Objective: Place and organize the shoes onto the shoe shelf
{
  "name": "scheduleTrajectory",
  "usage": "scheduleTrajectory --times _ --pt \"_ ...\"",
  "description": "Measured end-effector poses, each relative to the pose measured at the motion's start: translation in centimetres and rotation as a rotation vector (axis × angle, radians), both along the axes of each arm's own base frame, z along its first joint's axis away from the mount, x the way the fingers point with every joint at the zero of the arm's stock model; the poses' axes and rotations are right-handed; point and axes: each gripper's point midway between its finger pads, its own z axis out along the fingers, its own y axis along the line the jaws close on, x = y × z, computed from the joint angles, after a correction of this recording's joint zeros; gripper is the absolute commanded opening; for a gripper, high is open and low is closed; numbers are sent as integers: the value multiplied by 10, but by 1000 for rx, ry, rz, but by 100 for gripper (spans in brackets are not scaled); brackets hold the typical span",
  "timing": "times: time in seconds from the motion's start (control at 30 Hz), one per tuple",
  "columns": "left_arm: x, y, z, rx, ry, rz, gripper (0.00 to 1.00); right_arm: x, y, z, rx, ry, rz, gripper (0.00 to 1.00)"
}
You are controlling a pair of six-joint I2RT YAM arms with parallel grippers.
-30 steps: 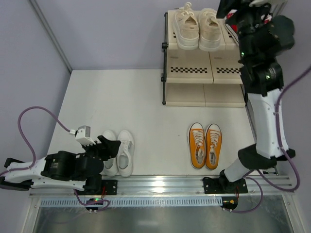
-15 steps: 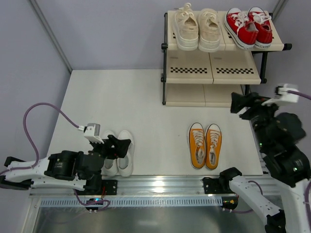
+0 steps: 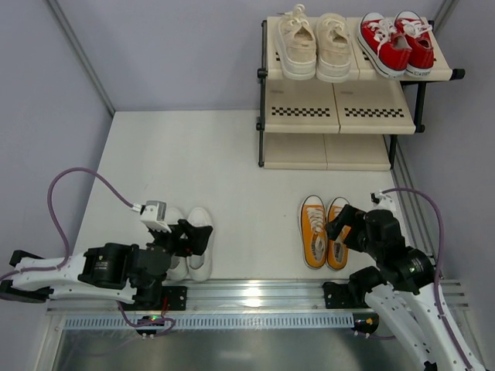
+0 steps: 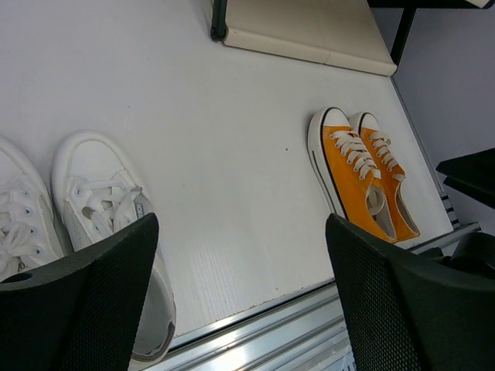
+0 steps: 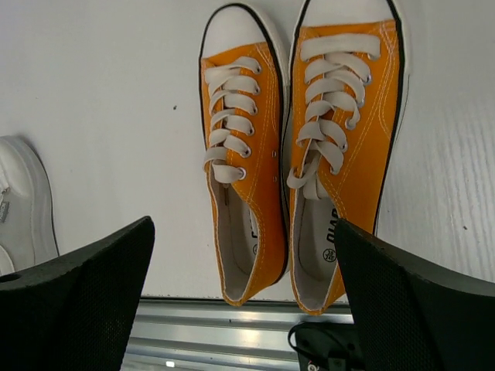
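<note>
1. Two pairs of shoes are seen on the top tier of the shoe shelf: the cream-beige pair on the left and the red pair on the right.
2. Two pairs are left on the table: the orange pair in front of the shelf, and the white pair near the left front edge. The task is judged about half done.
3. The right gripper is held over the orange pair with its jaws spread wide and nothing grasped. The left gripper is held over the white pair, likewise spread and unloaded.
4. Risk is judged as follows: because each pair lies side by side and touching, one shoe could be clamped while its partner is nudged askew. A shoe pinched only by its soft canvas collar could sag or slip during the lift. The shelf's front edge could be struck on approach.
5. Only the overhead view shows the shelf's top tier and both arms together. The right wrist view alone shows the orange laces and open collars closely. The left wrist view shows the white shoe's heel lying at the table's front edge.
</note>
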Motion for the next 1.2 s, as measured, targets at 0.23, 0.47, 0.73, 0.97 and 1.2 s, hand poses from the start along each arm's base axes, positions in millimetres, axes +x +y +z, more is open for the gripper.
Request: scheduleTrajectory --times 0.23,0.47,0.73,0.97,1.2 --pt "0 -3 -9 0 -1 -5 89 -10 9 -32 31 85 14 98" --pt "-2 -7 -14 3 7 -20 89 2 61 -2 146 -4 232 98" --pt "-3 -5 -12 -13 11 -23 89 -15 159 88 474 -256 703 98" --pt "-3 -4 -10 -16 9 -19 89 -37 184 161 800 -440 867 98" --pt "-3 -7 -6 -7 14 -15 88 -23 195 130 837 -310 803 98"
